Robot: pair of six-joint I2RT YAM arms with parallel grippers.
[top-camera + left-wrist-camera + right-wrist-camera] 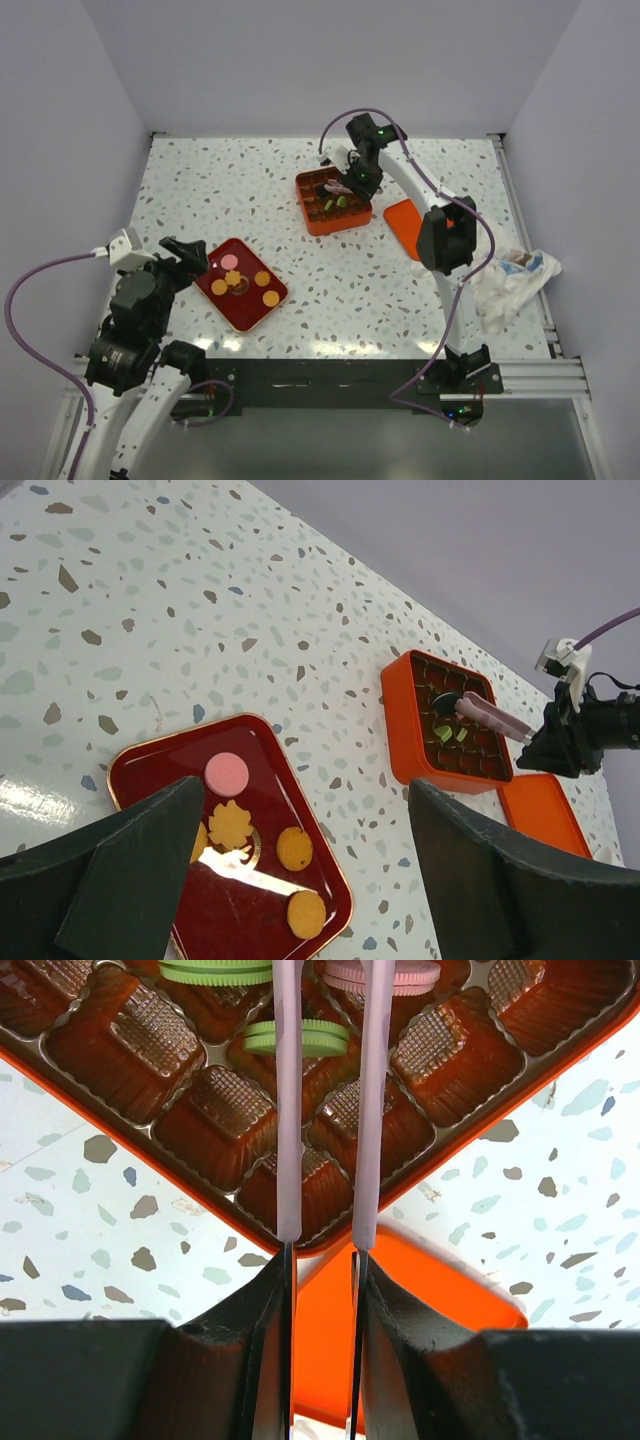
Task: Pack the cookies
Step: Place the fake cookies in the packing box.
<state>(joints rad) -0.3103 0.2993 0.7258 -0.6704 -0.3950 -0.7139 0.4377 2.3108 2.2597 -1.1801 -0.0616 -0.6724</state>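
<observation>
A dark red tray (247,316) holds a pink cookie (229,262), several orange cookies (262,278) and a leaf-shaped one (238,283). My left gripper (190,255) is open and empty above the tray's left corner; its wrist view shows the pink cookie (227,773) and orange cookies (294,848) between the jaws. My right gripper (352,180) is shut on pink-tipped tongs (288,1110), held over the orange box (340,224). Green cookies (296,1037) and a pink cookie (400,974) lie in the box's brown moulded cells. The tongs' tips are out of view.
The box's orange lid (402,225) lies flat to the right of the box. A crumpled white bag (510,285) lies at the right edge of the table. Grey walls close in the table on three sides.
</observation>
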